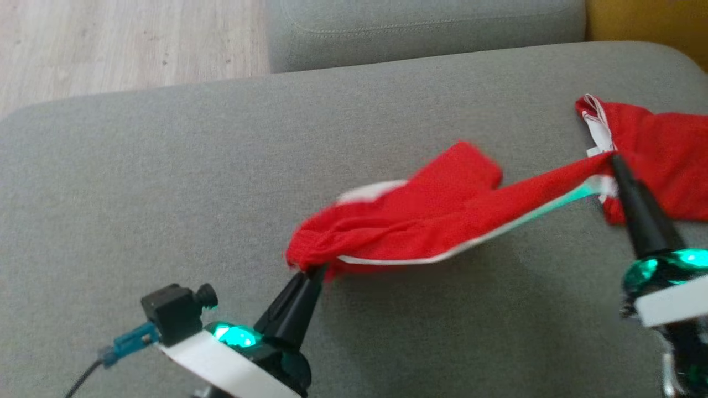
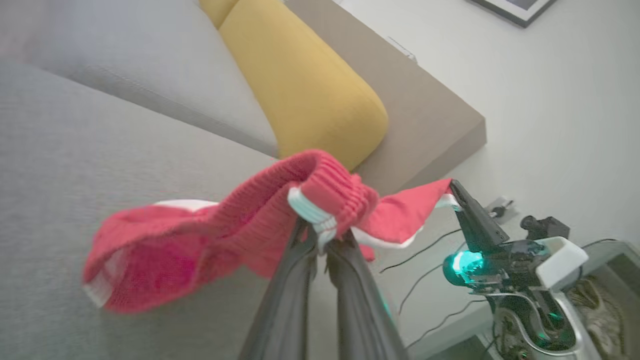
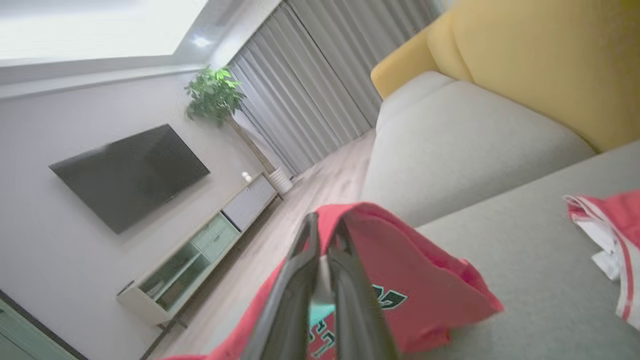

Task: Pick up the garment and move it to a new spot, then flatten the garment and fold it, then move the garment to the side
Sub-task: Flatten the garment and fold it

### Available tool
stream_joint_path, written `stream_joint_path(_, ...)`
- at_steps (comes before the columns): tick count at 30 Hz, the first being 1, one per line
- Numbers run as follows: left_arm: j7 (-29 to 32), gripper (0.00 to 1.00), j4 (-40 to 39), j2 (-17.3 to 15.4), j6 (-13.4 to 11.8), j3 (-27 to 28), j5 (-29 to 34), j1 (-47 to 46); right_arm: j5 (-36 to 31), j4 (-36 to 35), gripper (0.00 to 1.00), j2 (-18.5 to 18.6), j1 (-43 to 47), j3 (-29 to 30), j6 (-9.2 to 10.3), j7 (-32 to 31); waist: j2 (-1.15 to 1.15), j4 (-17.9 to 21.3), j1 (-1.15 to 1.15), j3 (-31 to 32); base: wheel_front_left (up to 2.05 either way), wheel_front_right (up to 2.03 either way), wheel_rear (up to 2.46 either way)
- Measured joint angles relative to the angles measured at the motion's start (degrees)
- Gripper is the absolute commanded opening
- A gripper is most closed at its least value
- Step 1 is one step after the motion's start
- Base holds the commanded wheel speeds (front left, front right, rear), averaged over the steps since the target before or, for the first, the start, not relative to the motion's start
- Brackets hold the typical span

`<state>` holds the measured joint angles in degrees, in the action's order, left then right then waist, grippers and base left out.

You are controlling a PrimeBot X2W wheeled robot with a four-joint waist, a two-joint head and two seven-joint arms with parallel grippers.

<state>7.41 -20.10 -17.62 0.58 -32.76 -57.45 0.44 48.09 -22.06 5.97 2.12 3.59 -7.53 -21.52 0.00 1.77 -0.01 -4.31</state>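
red garment (image 1: 420, 221) found stretched as a band over the grey sofa seat (image 1: 166, 182), running from the near middle toward the right edge. left gripper (image 1: 314, 270): fingers pressed together, pinching the ribbed waistband end. right gripper (image 1: 613, 160): fingers pressed together, pinching the opposite end at a white-trimmed hem. both ends are lifted off the seat; whether the sagging middle touches it cannot be told. a second red cloth (image 1: 664, 155) with white trim lies at the seat's right edge, just behind the right gripper; contact with the held garment cannot be told. a yellow cushion (image 2: 305, 85) stands past the far right corner, a grey block (image 1: 426, 27) beyond the far edge, wood floor (image 1: 110, 44) past the far left corner. television (image 3: 130, 175), potted plant (image 3: 215, 92) and low cabinet (image 3: 200, 260) stand well apart from the seat.
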Motion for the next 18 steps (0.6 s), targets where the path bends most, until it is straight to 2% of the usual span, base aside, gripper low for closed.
stream_joint_path(5,7.64,0.0,-14.16,-1.68,-6.04,-0.24,-3.14,-0.15,4.09,-9.01,0.0,-1.8,-0.01,3.59,0.0,-4.17,0.0,0.37,0.0,0.43,0.0,0.0,0.0)
stream_joint_path(10,14.84,0.0,-22.47,-1.85,-12.47,1.54,-7.25,-4.94,5.28,-12.48,0.0,-2.37,-4.42,5.97,0.0,-9.18,0.0,0.34,0.0,-0.42,0.0,0.0,0.0)
stream_joint_path(14,18.12,0.0,-21.63,-1.3,-17.26,6.61,-10.35,-13.2,2.68,-11.25,0.0,-2.48,-13.78,6.5,0.0,-13.03,0.0,0.17,0.01,-2.29,0.0,0.0,0.0)
stream_joint_path(18,20.52,0.0,-14.28,-0.29,-19.84,10.61,-11.69,-23.49,-1.25,-4.85,0.0,-2.52,-23.84,5.99,0.0,-15.46,0.0,-0.3,0.01,-5.54,0.0,0.0,0.0)
